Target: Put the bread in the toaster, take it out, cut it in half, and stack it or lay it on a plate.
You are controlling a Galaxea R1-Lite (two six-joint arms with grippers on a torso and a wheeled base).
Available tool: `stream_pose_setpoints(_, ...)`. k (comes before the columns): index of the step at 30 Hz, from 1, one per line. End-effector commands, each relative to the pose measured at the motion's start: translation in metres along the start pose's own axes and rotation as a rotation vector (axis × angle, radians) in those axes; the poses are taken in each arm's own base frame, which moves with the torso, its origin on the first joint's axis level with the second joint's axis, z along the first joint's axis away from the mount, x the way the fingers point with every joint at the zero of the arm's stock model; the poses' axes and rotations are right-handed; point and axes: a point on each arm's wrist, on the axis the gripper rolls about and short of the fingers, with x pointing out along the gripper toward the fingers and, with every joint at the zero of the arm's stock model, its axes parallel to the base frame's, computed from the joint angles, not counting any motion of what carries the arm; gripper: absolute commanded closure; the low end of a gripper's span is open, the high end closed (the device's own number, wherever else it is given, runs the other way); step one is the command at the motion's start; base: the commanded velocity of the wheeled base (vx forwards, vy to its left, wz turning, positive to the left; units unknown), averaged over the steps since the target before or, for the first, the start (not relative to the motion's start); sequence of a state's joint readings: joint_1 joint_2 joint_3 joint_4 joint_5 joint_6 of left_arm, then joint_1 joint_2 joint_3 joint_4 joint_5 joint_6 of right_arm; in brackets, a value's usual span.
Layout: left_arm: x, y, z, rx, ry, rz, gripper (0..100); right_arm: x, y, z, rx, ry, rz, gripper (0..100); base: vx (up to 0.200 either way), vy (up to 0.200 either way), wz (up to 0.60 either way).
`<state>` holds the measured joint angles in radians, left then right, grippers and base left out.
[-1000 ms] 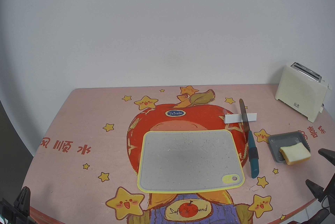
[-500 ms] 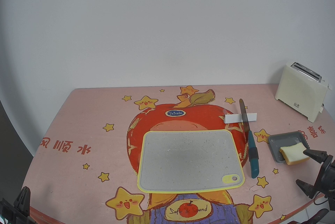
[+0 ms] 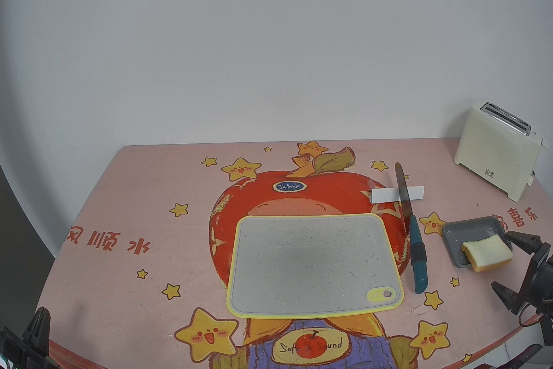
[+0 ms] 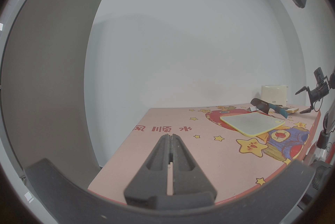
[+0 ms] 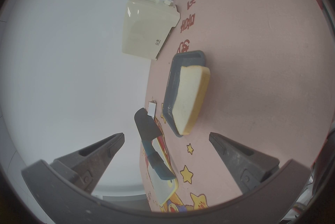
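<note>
A slice of bread (image 3: 487,252) lies half on a small grey plate (image 3: 468,230) at the table's right side, overhanging the near rim. My right gripper (image 3: 506,265) hovers open just right of the bread, one finger on each side of its end. From the right wrist view, the bread (image 5: 190,95) and plate (image 5: 185,57) sit ahead of the open right gripper (image 5: 165,135). The cream toaster (image 3: 498,148) stands at the far right corner, empty slots up. My left gripper (image 4: 171,137) is shut, empty, low by the table's near left corner.
A grey cutting board (image 3: 314,263) with a yellow rim lies mid-table. A teal-handled knife (image 3: 416,249) lies between board and plate, its blade across a white card (image 3: 397,194). The toaster (image 5: 148,30) stands beyond the plate.
My right gripper has come in from the table's right edge, forward and left, until its open fingers flank the bread's end. Bread, plate and left arm are unmoved.
</note>
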<state>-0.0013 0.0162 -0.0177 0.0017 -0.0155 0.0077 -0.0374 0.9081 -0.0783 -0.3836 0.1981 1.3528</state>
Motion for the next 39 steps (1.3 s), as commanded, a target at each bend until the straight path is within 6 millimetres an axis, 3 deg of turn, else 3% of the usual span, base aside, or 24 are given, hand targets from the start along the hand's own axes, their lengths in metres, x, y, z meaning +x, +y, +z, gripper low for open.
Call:
stream_pose_setpoints(1,0.000,0.000,-0.005,0.000,0.001,0.000,100,0.006,-0.002,0.001,0.011,0.004,-0.040,0,0.000,0.000,0.00)
stream_pose_setpoints(12,0.000,0.000,-0.005,0.000,0.001,0.000,100,0.007,0.001,0.002,0.006,0.005,-0.027,0,0.000,0.000,0.00)
stream_pose_setpoints(28,0.000,0.000,-0.005,0.000,0.001,0.000,100,0.034,0.005,0.009,-0.008,0.008,-0.070,0,0.000,0.000,0.00)
stream_pose_setpoints(39,0.000,0.000,-0.005,0.000,0.001,0.000,100,0.038,0.006,0.010,-0.007,0.008,-0.070,0,0.000,0.000,0.00)
